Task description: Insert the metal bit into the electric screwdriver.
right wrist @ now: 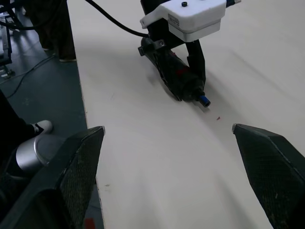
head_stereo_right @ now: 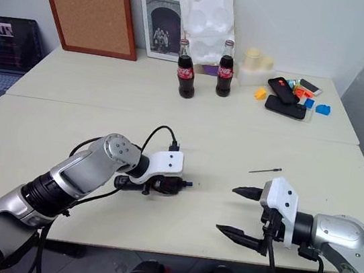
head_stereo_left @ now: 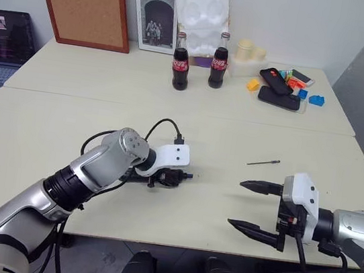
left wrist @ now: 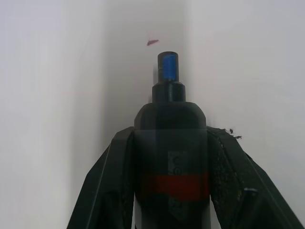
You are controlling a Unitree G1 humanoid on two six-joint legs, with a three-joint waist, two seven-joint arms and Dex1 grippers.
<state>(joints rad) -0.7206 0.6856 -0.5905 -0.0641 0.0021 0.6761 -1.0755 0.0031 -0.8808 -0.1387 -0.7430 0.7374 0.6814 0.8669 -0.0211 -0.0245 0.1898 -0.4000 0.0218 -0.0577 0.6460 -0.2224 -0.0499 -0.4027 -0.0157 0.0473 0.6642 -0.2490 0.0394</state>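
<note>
The electric screwdriver (head_stereo_left: 178,175) lies low over the cream table (head_stereo_left: 224,129), a dark pen-shaped body with a red band (left wrist: 174,185) and a small blue-tipped nose (left wrist: 167,67). My left gripper (head_stereo_left: 171,176) is shut on it, one black finger (left wrist: 102,186) on each side. In the right wrist view the screwdriver (right wrist: 177,76) shows under the white wrist housing, its nose toward my right gripper. The metal bit (head_stereo_left: 263,163), a thin grey rod, lies alone on the table farther right and back. My right gripper (head_stereo_left: 258,206) hovers near the front edge, open and empty, its fingers pointing left.
Two cola bottles (head_stereo_left: 181,62) stand at the back centre before a poster (head_stereo_left: 154,14) and a corkboard (head_stereo_left: 82,0). Phones (head_stereo_left: 276,82) and coloured blocks (head_stereo_left: 316,100) sit at the back right. A laptop (head_stereo_left: 3,36) is at far left. The table edge (head_stereo_left: 187,246) runs close below the grippers.
</note>
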